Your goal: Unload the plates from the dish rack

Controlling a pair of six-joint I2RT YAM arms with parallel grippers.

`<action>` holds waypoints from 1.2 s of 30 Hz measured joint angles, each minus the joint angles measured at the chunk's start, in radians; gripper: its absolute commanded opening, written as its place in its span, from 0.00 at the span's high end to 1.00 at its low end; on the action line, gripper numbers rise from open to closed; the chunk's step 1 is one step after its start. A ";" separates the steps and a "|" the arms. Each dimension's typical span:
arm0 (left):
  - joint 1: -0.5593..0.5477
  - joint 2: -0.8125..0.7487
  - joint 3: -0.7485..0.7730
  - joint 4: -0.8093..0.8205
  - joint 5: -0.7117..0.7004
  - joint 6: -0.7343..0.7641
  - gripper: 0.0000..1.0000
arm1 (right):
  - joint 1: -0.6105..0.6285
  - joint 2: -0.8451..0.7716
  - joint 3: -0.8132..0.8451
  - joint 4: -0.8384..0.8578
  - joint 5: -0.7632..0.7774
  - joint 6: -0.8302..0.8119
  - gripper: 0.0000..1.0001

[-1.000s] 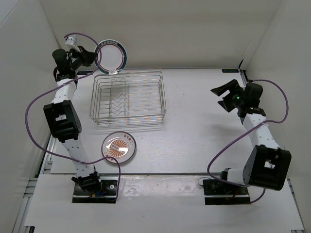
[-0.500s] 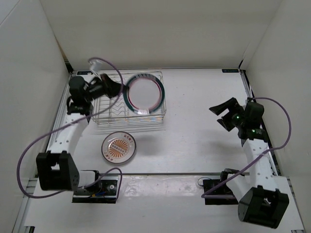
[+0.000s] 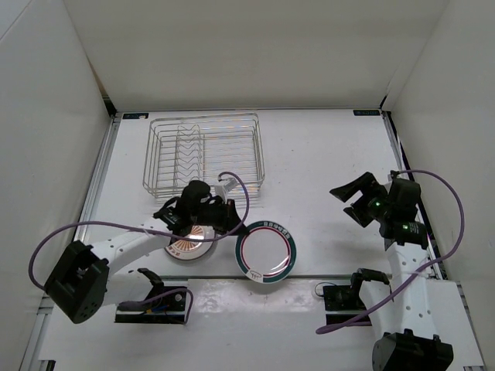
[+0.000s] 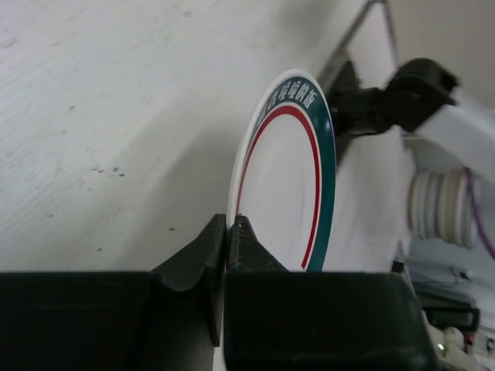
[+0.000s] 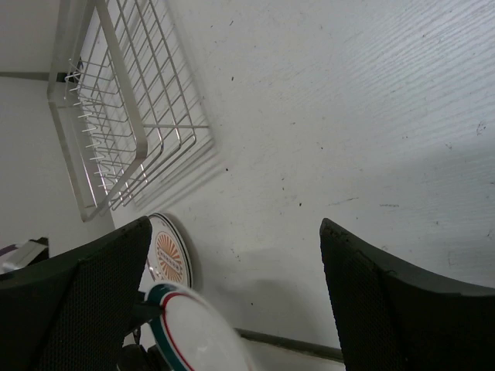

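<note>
The left fingers (image 4: 249, 249) are clamped on the rim of the teal-rimmed plate (image 4: 290, 178), one pad on each face. The plate juts straight out beyond the fingertips, over the counter (image 3: 325, 154) near its front edge; I cannot tell whether its far rim touches the surface. Just beside the fingers, partly under the left wrist, an orange sunburst plate (image 3: 184, 241) lies flat on the counter, and it is unclear whether a second one sits beneath it. The dish rack (image 3: 203, 152) stands well behind the fingers, with no plate visible among its tines. The right fingers (image 5: 85, 301) are spread wide with nothing between them, well apart from both plates. The held plate looks like glazed ceramic or melamine: stiff, fairly light, smooth, probably slippery, and liable to chip if dropped. A pinch at the rim, as here, seems the sensible hold, though the plate may pivot in so small a grip. Lowering it close to the counter, clear of the orange plate, before letting go seems wise.
</note>
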 measured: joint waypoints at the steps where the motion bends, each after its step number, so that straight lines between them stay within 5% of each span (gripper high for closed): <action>1: -0.020 0.014 0.000 -0.022 -0.047 0.009 1.00 | 0.000 -0.002 0.001 -0.012 -0.004 0.000 0.10; 7: -0.079 0.174 0.044 -0.094 -0.246 0.043 0.99 | 0.000 0.004 0.061 -0.061 -0.038 0.014 0.10; 13: -0.095 0.334 0.201 -0.182 -0.299 0.083 0.84 | 0.014 0.071 0.148 -0.050 -0.076 0.019 0.10; 25: -0.072 0.377 0.331 -0.422 -0.436 0.183 0.33 | 0.081 0.109 0.111 0.071 -0.154 0.028 0.10; 32: -0.069 0.369 0.531 -0.646 -0.575 0.282 0.27 | 0.141 0.254 0.094 0.207 -0.151 0.062 0.15; 36: -0.061 0.250 0.552 -0.721 -0.658 0.316 0.24 | 0.212 0.403 0.145 0.217 -0.119 0.044 0.28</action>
